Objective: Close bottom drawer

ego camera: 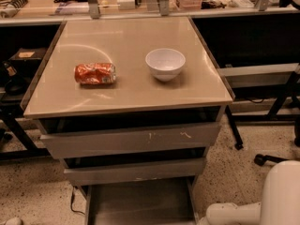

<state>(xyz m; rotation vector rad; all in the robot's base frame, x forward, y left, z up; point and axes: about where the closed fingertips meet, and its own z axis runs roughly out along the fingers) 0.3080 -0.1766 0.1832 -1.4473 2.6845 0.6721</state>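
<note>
White robot arm (230, 213) is showing at lower right, the tool sitting out of frame, its grip impossible to tell. Just beside the arm, the bottom drawer (140, 203) is standing pulled out beneath the table (126, 41), which is carrying a crushed red can (94, 73) and a white bowl (165, 63).
</note>
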